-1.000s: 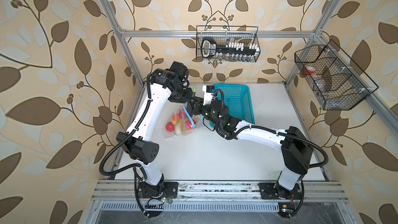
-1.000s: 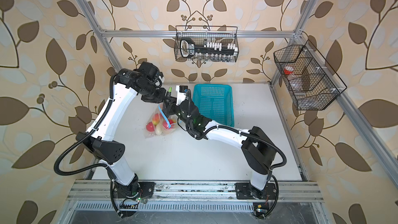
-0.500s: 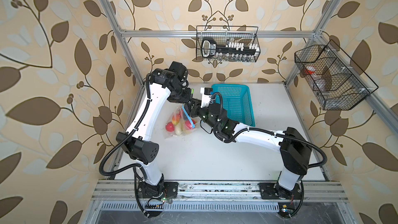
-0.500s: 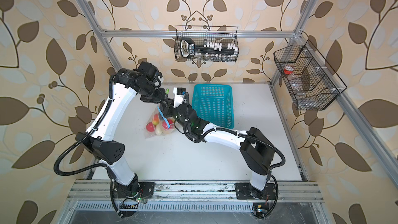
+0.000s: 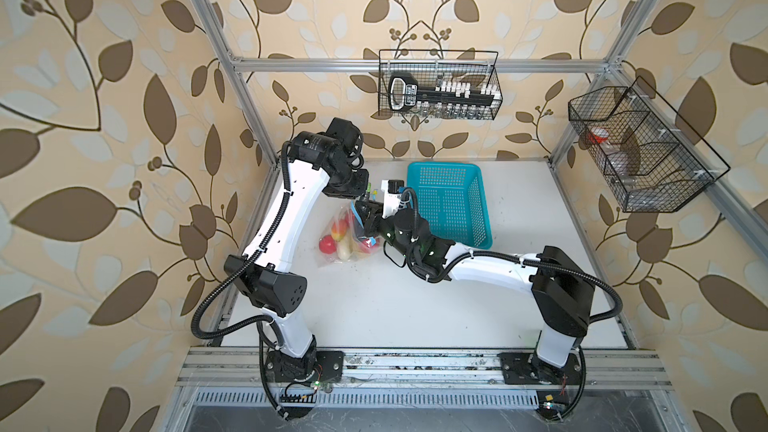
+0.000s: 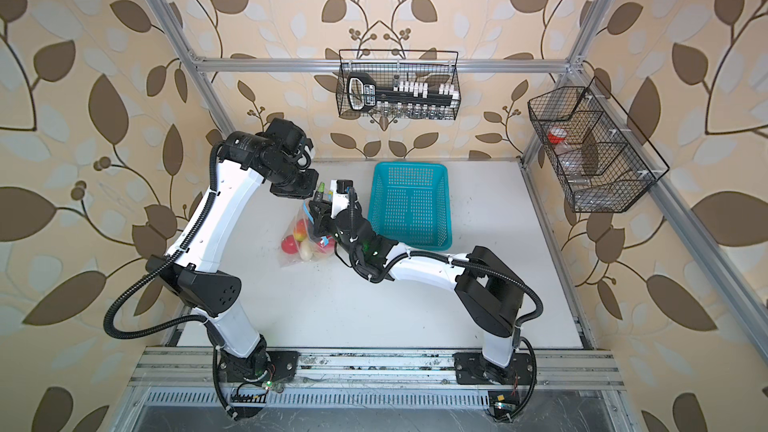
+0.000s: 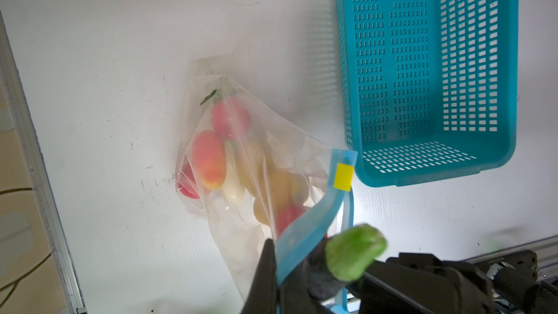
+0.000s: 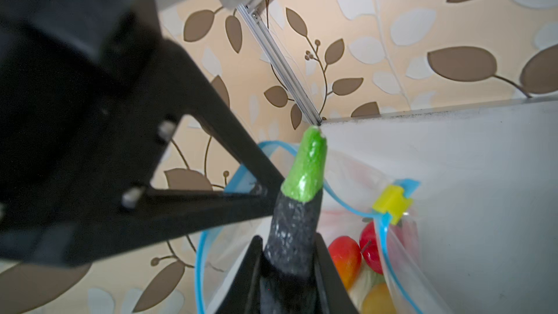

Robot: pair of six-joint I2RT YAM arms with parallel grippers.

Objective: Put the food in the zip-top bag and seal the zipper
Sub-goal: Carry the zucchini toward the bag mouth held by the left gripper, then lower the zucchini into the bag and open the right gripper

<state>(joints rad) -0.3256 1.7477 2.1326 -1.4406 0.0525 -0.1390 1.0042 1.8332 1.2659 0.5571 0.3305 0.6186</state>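
While right gripper (image 8: 290, 264) clamps the dark purple, green-capped toy eggplant (image 8: 297, 225) at the mouth | left gripper (image 7: 288, 267) pinches clear plastic zip-top bag (image 7: 241, 152) by its light-blue zipper strip (image 7: 311, 218) | lower it deep before releasing, imo

I count two robot arms (image 5: 286, 218), one clear zip-top bag (image 7: 302, 152), one turquoise basket (image 7: 501, 86) and two black wire baskets (image 5: 640, 147). Through the plastic I make out three red tomatoes (image 7: 231, 119), one orange-red pepper (image 7: 209, 158), one white cucumber (image 7: 232, 191) and two yellowish potatoes (image 7: 285, 184). There is one green-tipped eggplant (image 8: 294, 237) and one yellow slider (image 7: 344, 176).
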